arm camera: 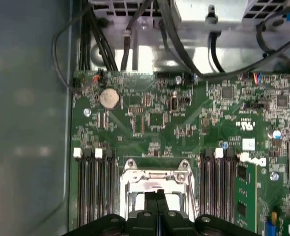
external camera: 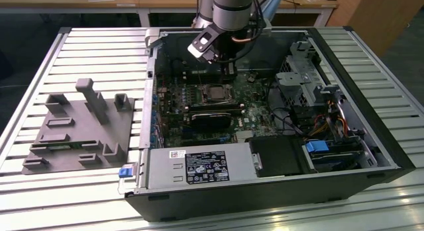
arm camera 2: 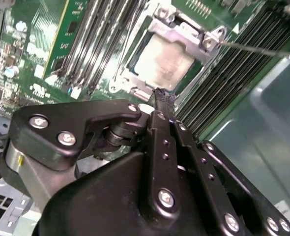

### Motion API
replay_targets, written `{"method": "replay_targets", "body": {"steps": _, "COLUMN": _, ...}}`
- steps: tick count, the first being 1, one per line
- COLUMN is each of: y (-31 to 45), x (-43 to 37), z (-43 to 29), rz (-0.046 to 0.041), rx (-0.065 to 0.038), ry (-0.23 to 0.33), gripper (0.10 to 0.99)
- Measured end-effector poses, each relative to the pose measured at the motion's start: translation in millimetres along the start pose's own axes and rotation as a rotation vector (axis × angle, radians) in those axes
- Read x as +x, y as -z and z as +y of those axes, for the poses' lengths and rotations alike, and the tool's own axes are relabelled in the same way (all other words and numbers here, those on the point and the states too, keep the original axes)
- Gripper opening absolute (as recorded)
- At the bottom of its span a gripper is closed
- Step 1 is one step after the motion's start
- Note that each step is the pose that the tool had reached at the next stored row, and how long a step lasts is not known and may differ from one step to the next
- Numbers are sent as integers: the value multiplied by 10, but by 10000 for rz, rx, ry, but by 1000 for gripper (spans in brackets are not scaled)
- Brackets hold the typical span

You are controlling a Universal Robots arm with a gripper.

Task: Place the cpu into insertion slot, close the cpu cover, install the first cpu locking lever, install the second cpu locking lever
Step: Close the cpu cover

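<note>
- While the arm [external camera: 229, 12] hangs over the open case [external camera: 265, 198] on the slatted table [external camera: 39, 57], we see its claw [arm camera 2: 163, 96] down inside, close above the green board [arm camera: 150, 123].
- We read the claw as closed: in both wrist views its two black fingers [arm camera: 150, 200] sit pressed side by side, and we see nothing between them.
- Its tips are at one edge of the slot [external camera: 204, 94]; we cannot tell whether they touch the metal there.
- We find the cpu [arm camera 2: 159, 61] seated in the slot, dull silver top facing up.
- Around it lies the cover [arm camera 2: 180, 30], a silver frame that appears to rest flat, with the chip showing through its window.
- From one corner of the cover a thin wire lever [arm camera 2: 253, 47] runs out across the memory slots [arm camera 2: 223, 81]; we cannot tell whether it is latched.
- Rows of these long black slots flank the socket on both sides in the first wrist view.
- In the exterior view a dark circuit card stands beyond the memory slots beside the socket, on the side nearer the camera.
- A grey fixture [external camera: 79, 126] with upright pegs rests on the table at the exterior view's left, well apart from the case.
</note>
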State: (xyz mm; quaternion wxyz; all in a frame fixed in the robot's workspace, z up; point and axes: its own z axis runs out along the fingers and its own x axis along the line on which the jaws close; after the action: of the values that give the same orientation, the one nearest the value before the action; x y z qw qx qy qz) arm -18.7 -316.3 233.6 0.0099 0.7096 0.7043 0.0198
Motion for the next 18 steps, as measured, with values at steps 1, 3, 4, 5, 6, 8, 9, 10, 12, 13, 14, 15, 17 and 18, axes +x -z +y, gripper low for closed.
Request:
{"method": "replay_targets", "body": {"steps": 1, "y": -8, "x": 0, "z": -13, "rz": 1, "rx": 4, "ry": 2, "gripper": 106}}
{"method": "replay_targets", "body": {"steps": 3, "y": -31, "x": -1, "z": -23, "rz": -1, "rx": 65, "ry": 8, "gripper": 106}}
{"method": "replay_targets", "body": {"steps": 4, "y": -44, "x": -1, "z": -26, "rz": 0, "rx": 111, "ry": 12, "gripper": 106}}
{"method": "replay_targets", "body": {"steps": 5, "y": -56, "x": -1, "z": -28, "rz": -1, "rx": 154, "ry": 16, "gripper": 106}}
{"method": "replay_targets", "body": {"steps": 6, "y": -67, "x": -2, "z": -30, "rz": -2, "rx": 192, "ry": 20, "gripper": 106}}
{"method": "replay_targets", "body": {"steps": 8, "y": -82, "x": -3, "z": -53, "rz": 3, "rx": 212, "ry": 28, "gripper": 106}}
{"method": "replay_targets", "body": {"steps": 9, "y": -85, "x": -3, "z": -74, "rz": 5, "rx": 213, "ry": 30, "gripper": 106}}
{"method": "replay_targets", "body": {"steps": 10, "y": -89, "x": -3, "z": -98, "rz": 7, "rx": 213, "ry": 31, "gripper": 106}}
{"method": "replay_targets", "body": {"steps": 12, "y": -101, "x": -3, "z": -144, "rz": 8, "rx": 212, "ry": 33, "gripper": 106}}
{"method": "replay_targets", "body": {"steps": 13, "y": -107, "x": -4, "z": -162, "rz": 8, "rx": 212, "ry": 33, "gripper": 106}}
{"method": "replay_targets", "body": {"steps": 14, "y": -114, "x": -4, "z": -175, "rz": 8, "rx": 212, "ry": 33, "gripper": 106}}
{"method": "replay_targets", "body": {"steps": 15, "y": -120, "x": -4, "z": -187, "rz": 8, "rx": 212, "ry": 32, "gripper": 106}}
{"method": "replay_targets", "body": {"steps": 17, "y": -129, "x": -5, "z": -212, "rz": 7, "rx": 213, "ry": 33, "gripper": 106}}
{"method": "replay_targets", "body": {"steps": 18, "y": -136, "x": -5, "z": -225, "rz": 8, "rx": 212, "ry": 33, "gripper": 106}}
